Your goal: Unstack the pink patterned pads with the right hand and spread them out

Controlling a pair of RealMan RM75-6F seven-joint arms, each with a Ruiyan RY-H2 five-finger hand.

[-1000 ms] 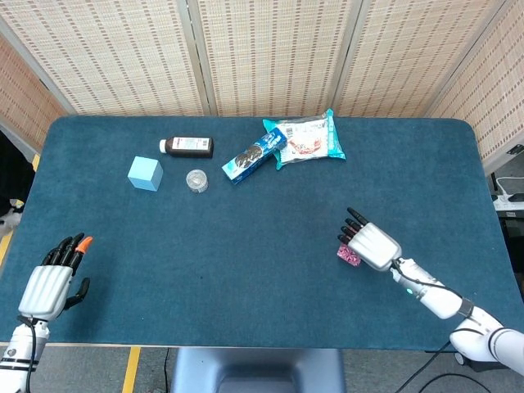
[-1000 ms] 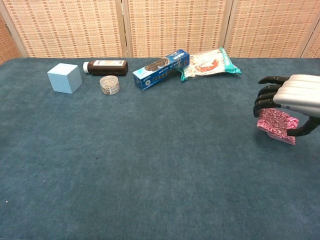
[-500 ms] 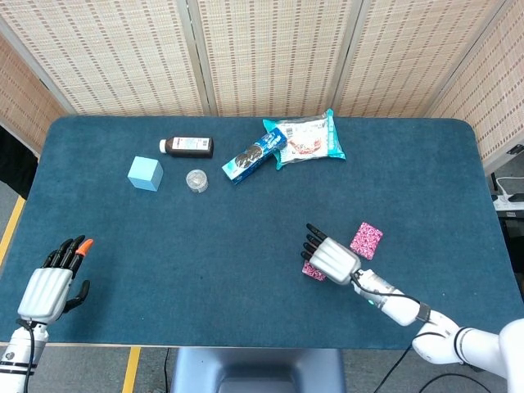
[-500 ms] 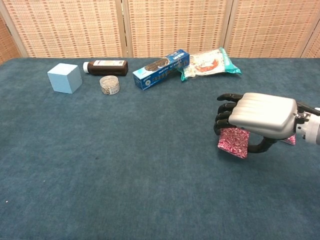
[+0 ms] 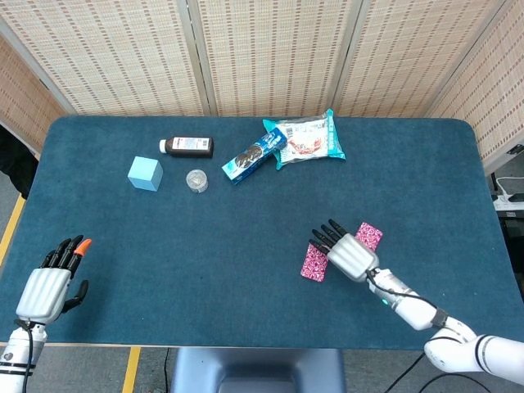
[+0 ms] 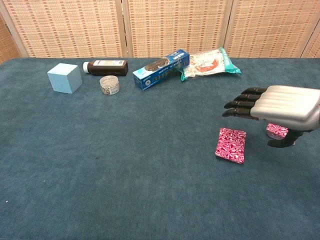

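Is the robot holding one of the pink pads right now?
No. The right hand hovers with fingers spread, holding nothing. One pink pad lies flat on the table, another beside it. The left hand holds nothing too.

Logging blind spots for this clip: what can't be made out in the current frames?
- Second pink pad: the chest view shows only part of it, the right hand covering the rest; the head view shows more.
- Left hand: head view only; the chest view misses it.
- Right palm: faces down in both views, so contact with the table cannot be judged.
- Label text on the brown bottle and blue box: too small.
- The nearer pad lies fully visible.
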